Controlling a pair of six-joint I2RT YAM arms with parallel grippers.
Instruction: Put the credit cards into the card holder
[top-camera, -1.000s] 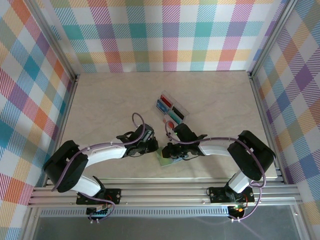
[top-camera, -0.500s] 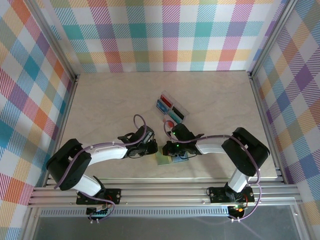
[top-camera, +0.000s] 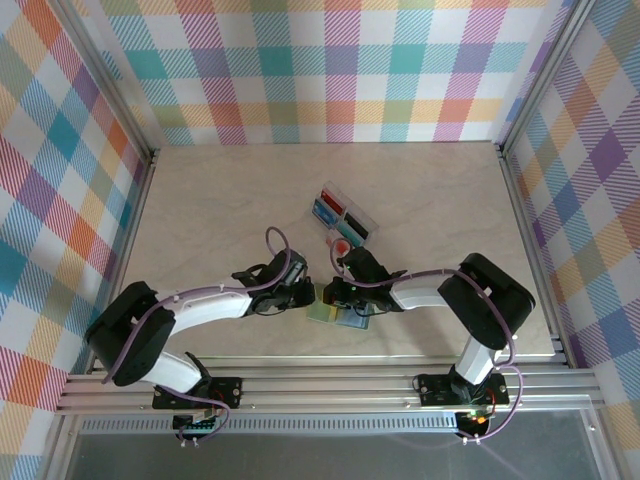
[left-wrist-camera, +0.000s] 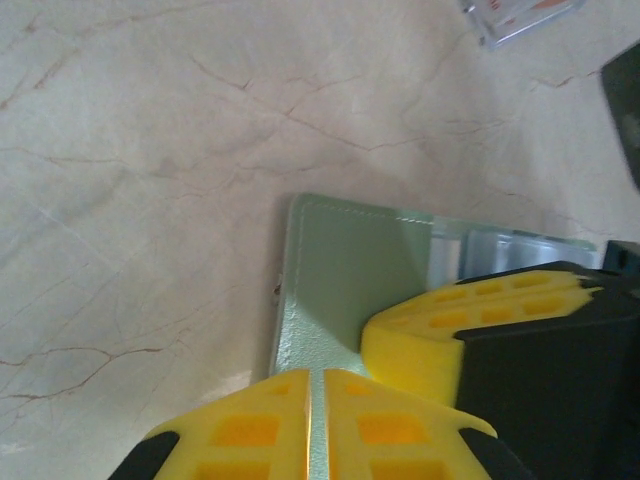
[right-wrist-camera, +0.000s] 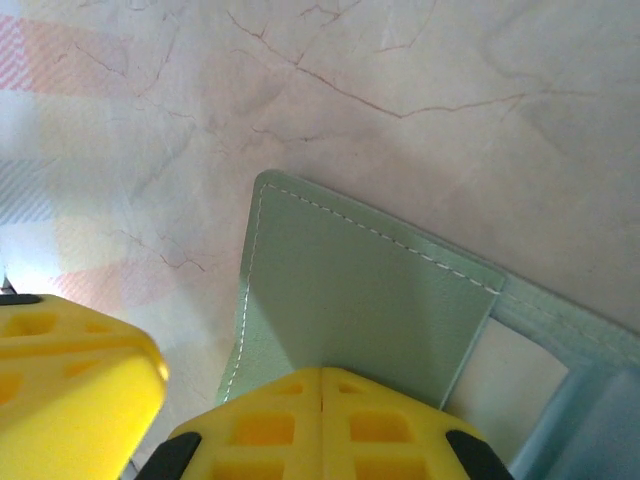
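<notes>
Plaid-patterned walls are enclosing a pale marbled counter (top-camera: 220, 220), which is giving the arms open room toward the far side. The card holder (top-camera: 338, 317) is lying close to the near edge, midway between the two arms, opened out with its long axis appearing to run across the counter from left to right. The left hand (left-wrist-camera: 310, 425) is showing its yellow pads nearly closed over the holder's left part, and judging from the left wrist view it is not pinching an edge. The right hand (right-wrist-camera: 320, 415) is pressing its pads together on a green stitched flap of the holder, which is rising off the counter toward the camera and casting a shadow beneath. The two hands are working just beside each other, each one's pad appearing in the other's wrist view. The credit cards (top-camera: 340, 215) are sitting in a clear tray (top-camera: 375, 226), beyond the holder toward the far wall and apart from the left hand, but with its near end close beside the right hand. The tray is lying diagonally, slightly to the right of the holder, so the right arm is judged the nearer one for fetching a card while the left could steady the holder. Whether a pocket is standing open enough to take a card cannot be told.
</notes>
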